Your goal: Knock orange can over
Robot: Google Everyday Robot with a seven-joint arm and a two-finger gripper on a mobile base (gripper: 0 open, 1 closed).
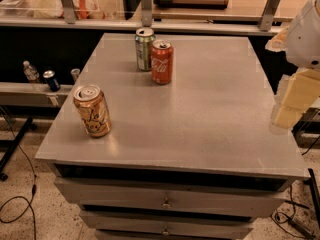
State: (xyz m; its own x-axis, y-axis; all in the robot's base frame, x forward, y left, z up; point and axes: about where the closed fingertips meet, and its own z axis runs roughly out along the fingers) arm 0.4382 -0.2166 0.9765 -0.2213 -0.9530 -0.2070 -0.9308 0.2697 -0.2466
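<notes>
The orange can stands upright near the front left corner of the grey table top. It is pale orange-tan with dark cursive lettering and a silver top. My gripper hangs at the right edge of the view, over the table's right side, far from the orange can. Only its pale blocky end shows below the white arm.
A red Coca-Cola can and a green-silver can stand together at the back middle of the table. Drawers sit under the top. A bottle and cans stand on a low shelf at left. Cables lie on the floor.
</notes>
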